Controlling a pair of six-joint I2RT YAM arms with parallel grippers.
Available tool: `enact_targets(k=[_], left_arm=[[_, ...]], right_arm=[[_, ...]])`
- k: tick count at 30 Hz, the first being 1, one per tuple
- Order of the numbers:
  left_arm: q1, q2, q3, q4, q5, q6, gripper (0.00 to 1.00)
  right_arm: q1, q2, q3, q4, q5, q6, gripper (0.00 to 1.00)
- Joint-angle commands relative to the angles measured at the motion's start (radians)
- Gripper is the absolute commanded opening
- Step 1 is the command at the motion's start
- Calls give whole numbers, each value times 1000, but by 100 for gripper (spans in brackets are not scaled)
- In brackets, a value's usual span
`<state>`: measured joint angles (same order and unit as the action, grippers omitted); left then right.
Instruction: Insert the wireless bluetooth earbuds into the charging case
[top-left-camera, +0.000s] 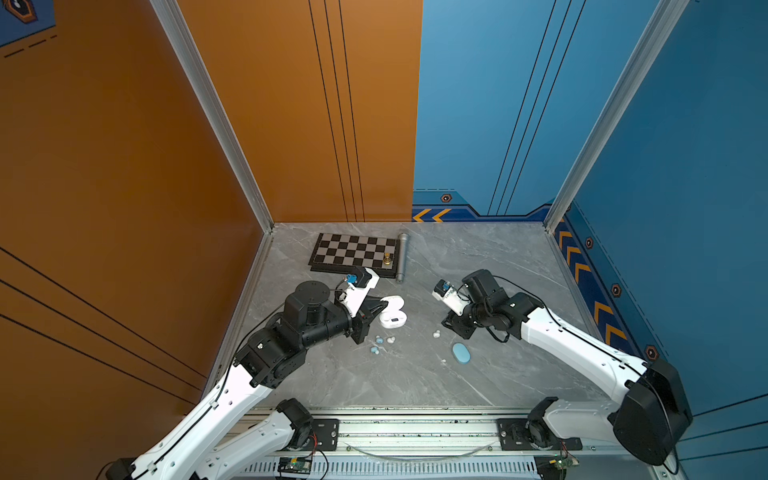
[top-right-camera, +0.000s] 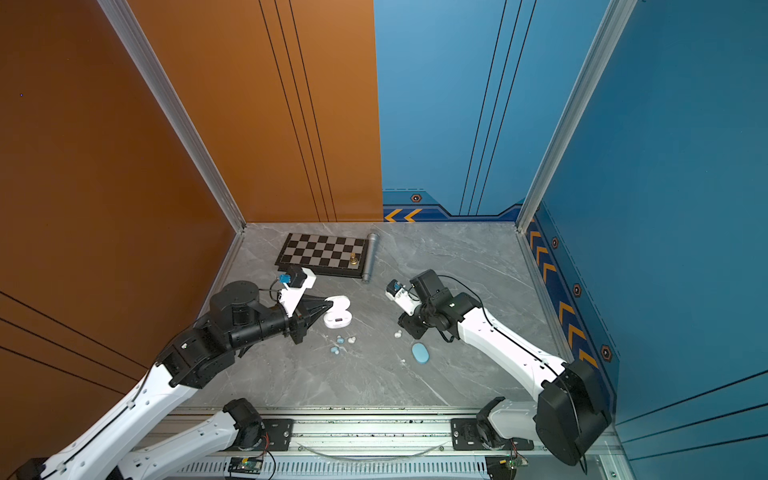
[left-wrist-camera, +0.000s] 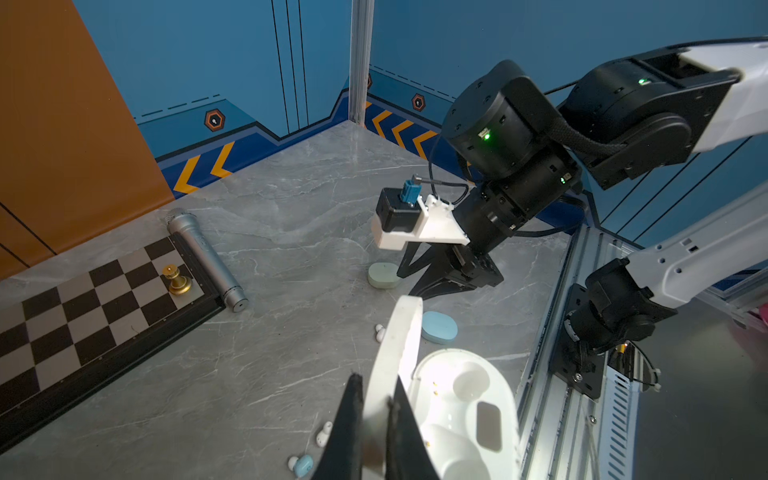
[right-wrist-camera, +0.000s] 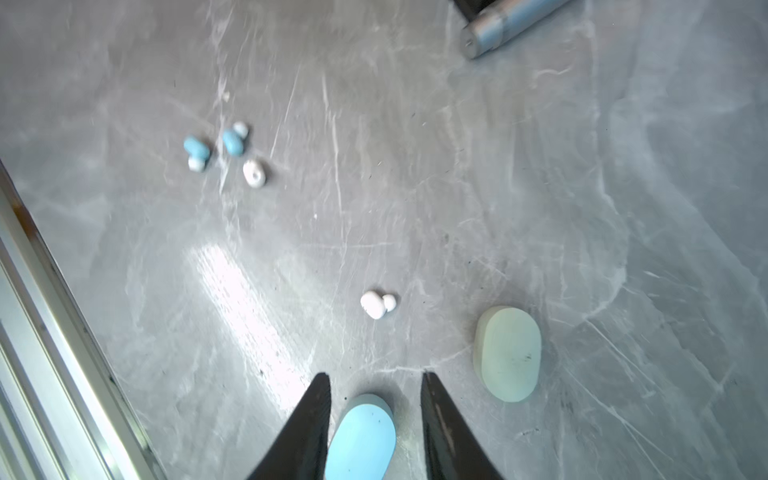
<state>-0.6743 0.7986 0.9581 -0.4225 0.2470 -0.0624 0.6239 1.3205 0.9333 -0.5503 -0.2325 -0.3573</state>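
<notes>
- Currently left gripper (left-wrist-camera: 376, 390) is clamped on the raised lid (left-wrist-camera: 401, 332) of the white charging case (left-wrist-camera: 465, 399), propping it open; both wells look empty to me
- On the near side of that case, a loose group of earbuds (right-wrist-camera: 232, 141) lies on the table (top-left-camera: 415, 382): two light blue and one white, none seated yet
- Further right, a lone white bud (right-wrist-camera: 377, 304) lies well apart from the group, near the other arm
- Over there the right gripper (right-wrist-camera: 375, 378) hangs above the table, jaws parted, gripping nothing
- Its wrist view shows the blue case (right-wrist-camera: 361, 436) between the fingers, but in a top view that case lies clear of them
- Beside it is the pale green case (right-wrist-camera: 508, 353); both are closed
- Step as I read it: case held open, first bud pick pending, so the task has barely begun
- Next move, my call: lower right gripper over the lone white bud, jaws either side, pinch gently, since it's tiny and rounded and may squirt out
- After that, carry it left to the open wells; I can't tell from here which well it fits
</notes>
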Motion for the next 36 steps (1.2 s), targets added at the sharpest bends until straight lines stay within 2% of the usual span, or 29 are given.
enact_targets(k=[1, 3, 7, 13, 20, 27, 31, 36], left_arm=[[8, -35, -31, 37, 39, -62, 0], [8, -49, -43, 37, 30, -72, 0], [8, -74, -64, 45, 0, -86, 0], [8, -99, -80, 53, -25, -104, 0], [7, -117, -90, 52, -45, -105, 0], [7, -116, -85, 51, -52, -96, 0], [7, -123, -87, 51, -53, -93, 0], [7, -128, -90, 51, -54, -87, 0]], right_arm=[[15, 34, -26, 44, -52, -362, 41], [21, 67, -29, 55, -77, -462, 43], [53, 159, -10, 84, -10, -601, 48], [60, 279, 17, 141, 53, -670, 51], [59, 346, 24, 193, 94, -669, 52], [51, 395, 39, 214, 108, -648, 46], [45, 398, 38, 214, 108, -641, 42], [29, 383, 15, 222, 107, -645, 42]])
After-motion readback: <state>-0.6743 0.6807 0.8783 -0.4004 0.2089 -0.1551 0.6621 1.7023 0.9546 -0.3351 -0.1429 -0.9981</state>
